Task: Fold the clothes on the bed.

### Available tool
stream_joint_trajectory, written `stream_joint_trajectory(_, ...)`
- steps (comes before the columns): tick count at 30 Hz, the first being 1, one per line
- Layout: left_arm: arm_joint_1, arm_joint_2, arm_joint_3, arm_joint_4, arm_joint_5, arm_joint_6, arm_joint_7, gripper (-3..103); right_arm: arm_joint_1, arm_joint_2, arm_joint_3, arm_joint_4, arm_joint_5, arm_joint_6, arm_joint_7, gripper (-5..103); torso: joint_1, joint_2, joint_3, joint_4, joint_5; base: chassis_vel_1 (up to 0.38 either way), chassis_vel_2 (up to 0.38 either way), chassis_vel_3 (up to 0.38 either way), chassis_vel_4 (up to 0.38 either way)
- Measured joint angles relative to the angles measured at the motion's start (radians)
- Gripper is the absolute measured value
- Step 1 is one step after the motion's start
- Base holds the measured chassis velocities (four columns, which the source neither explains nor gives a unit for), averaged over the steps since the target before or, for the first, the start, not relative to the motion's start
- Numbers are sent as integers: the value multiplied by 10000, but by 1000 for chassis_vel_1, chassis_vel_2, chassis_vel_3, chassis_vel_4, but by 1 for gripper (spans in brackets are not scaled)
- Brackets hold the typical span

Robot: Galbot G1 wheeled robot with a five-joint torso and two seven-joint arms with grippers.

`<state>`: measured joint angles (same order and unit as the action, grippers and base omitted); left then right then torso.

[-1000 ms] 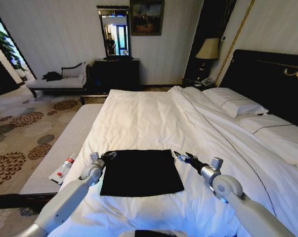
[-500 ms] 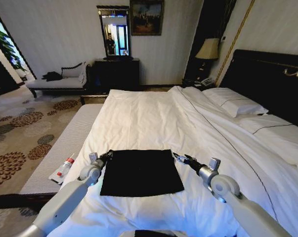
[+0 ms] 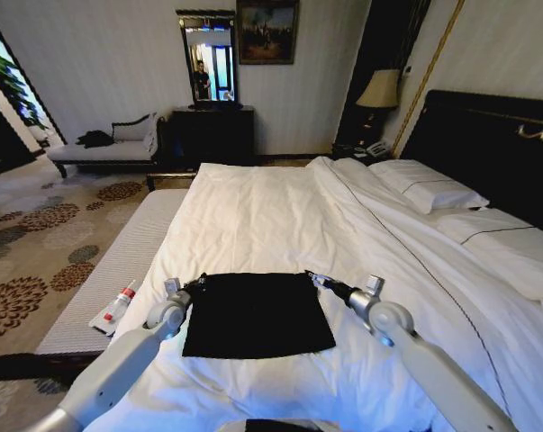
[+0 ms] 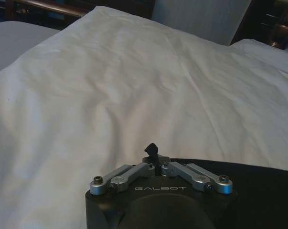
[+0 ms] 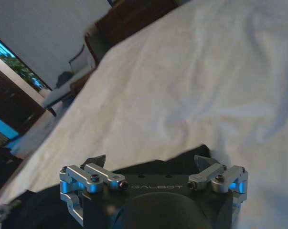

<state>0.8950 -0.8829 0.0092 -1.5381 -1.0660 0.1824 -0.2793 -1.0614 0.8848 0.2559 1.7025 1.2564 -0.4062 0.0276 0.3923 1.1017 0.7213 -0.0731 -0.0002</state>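
Note:
The clothes are one black T-shirt (image 3: 256,312), folded into a flat rectangle on the near part of the bed (image 3: 271,216). My left gripper (image 3: 199,283) sits at the shirt's far left corner. In the left wrist view its fingers (image 4: 152,150) are shut together right where the black fabric (image 4: 263,191) ends. My right gripper (image 3: 314,278) hovers at the far right corner. Its fingertips (image 5: 97,160) stand wide apart in the right wrist view, and the black cloth (image 5: 179,164) lies below the gap.
A grey bench (image 3: 118,261) runs along the bed's left side, and a red-capped bottle (image 3: 118,304) lies on it. White pillows (image 3: 429,186) rest against the dark headboard (image 3: 496,144) on the right. A dark dresser (image 3: 212,135) and a chaise (image 3: 104,148) stand by the far wall.
My right gripper has moved left and slightly away from me, from beside the shirt to its far right corner. The left gripper and the shirt have stayed put.

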Motion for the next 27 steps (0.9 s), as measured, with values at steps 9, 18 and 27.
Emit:
stream_joint_trajectory(9,-289,65,314,26,-184,26,-41,1,697,495,-648,-1898,-912,209,-547,100,0,0,0,-3,0,0,0,0,0)
stream_joint_trajectory(18,-290,59,313,13,-219,36,-49,1,1364,719,-1017,-2717,-818,260,-594,100,0,0,0,-4,0,0,0,0,0)
stream_joint_trajectory(27,-283,166,387,-94,-279,36,-52,1,1701,928,-1191,-3306,-921,357,-666,100,0,0,-1,-3,1,0,0,0,0)
